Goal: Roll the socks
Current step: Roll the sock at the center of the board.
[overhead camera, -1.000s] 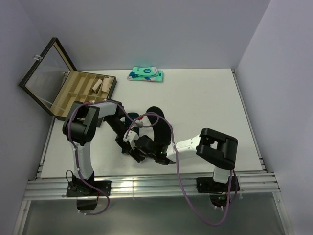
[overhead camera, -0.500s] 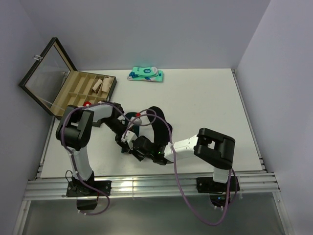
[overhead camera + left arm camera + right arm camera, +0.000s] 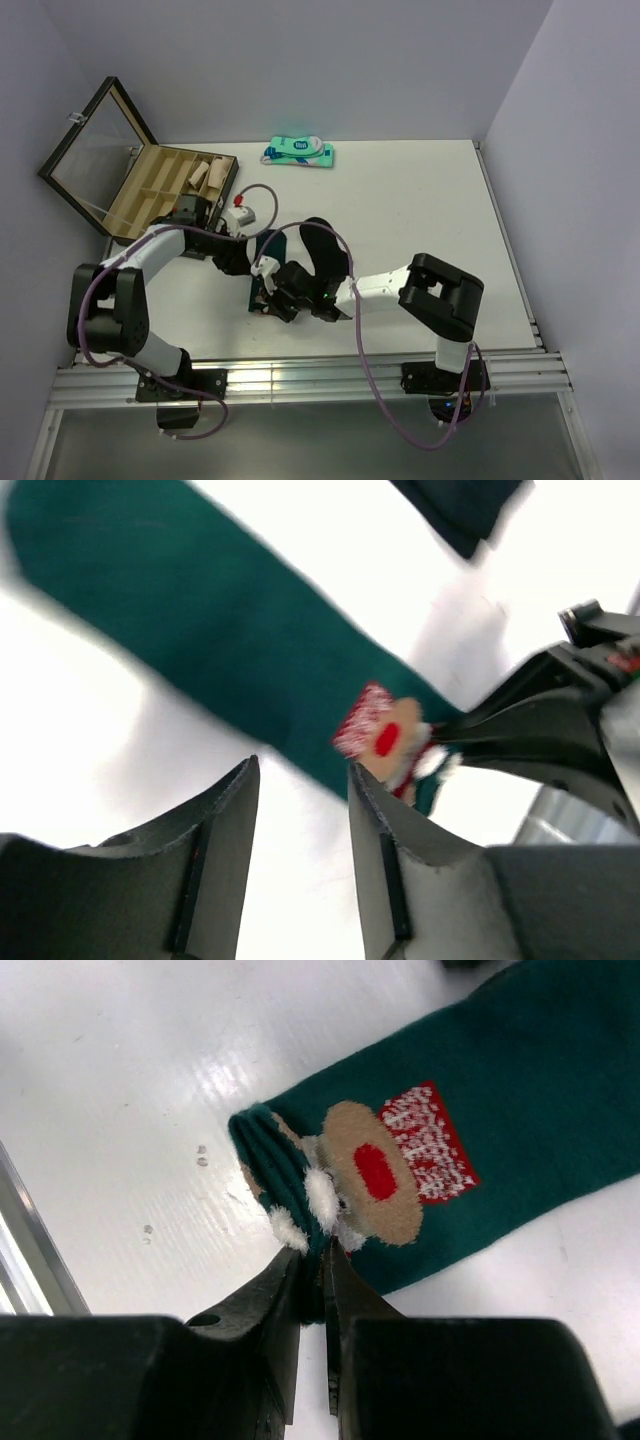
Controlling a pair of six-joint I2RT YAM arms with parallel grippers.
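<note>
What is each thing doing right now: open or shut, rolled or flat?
green sock: lying unrolled, cuff end pinched.
black sock: lying unrolled.
right gripper: shut on the green sock's cuff.
left gripper: open, holding nothing.
wooden box: lid open.
packaged socks: in their pack.

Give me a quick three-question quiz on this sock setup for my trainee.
1. True or false: the right fingers are shut on the green sock.
2. The left fingers are: A) shut on the green sock, B) open, holding nothing, C) out of view.
3. Fill in: the teal packaged pair lies at the ____ edge of the table.
Key: 1 true; 2 B; 3 far.
</note>
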